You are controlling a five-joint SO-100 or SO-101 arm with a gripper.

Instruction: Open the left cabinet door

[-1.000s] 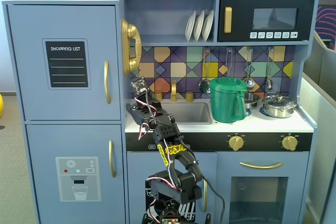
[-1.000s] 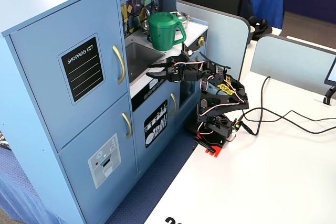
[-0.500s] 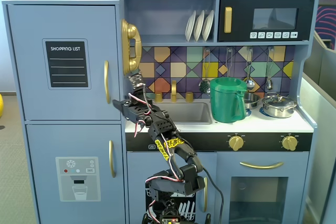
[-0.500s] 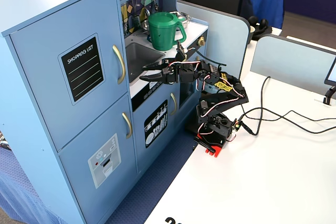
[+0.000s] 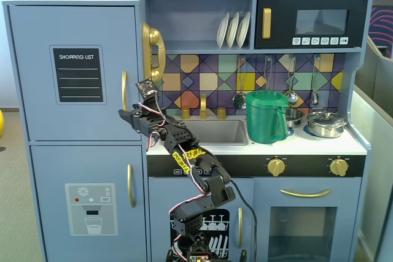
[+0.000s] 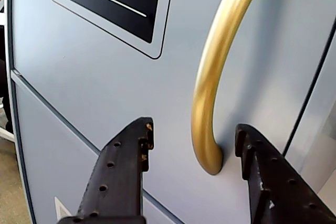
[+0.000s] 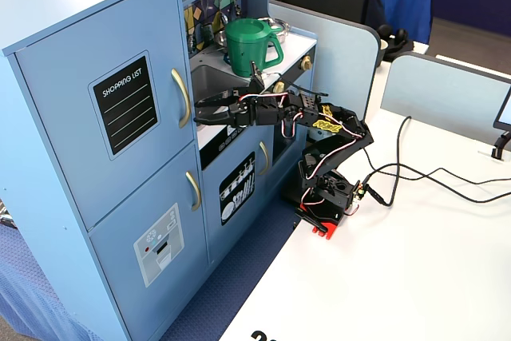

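Note:
The left cabinet door (image 5: pixel 77 108) is light blue with a black "SHOPPING LIST" panel (image 5: pixel 77 74) and stands shut. It also shows in another fixed view (image 7: pixel 104 157). Its curved gold handle (image 5: pixel 124 90) (image 7: pixel 181 97) fills the wrist view (image 6: pixel 220 61). My gripper (image 6: pixel 194 129) is open. One black finger (image 6: pixel 126 161) is left of the handle's lower end and the other finger (image 6: pixel 262 171) is right of it, both close to the door face and touching nothing. The gripper also shows in both fixed views (image 5: pixel 126 115) (image 7: pixel 198 111).
Below is a door with a water-dispenser graphic (image 5: pixel 92 208) and its own gold handle (image 5: pixel 130 185). A gold toy phone (image 5: pixel 152 47), the sink (image 5: pixel 218 132) and a green pitcher (image 5: pixel 265 116) lie to the right. The arm's base (image 7: pixel 323 197) stands on a white table (image 7: pixel 415 277).

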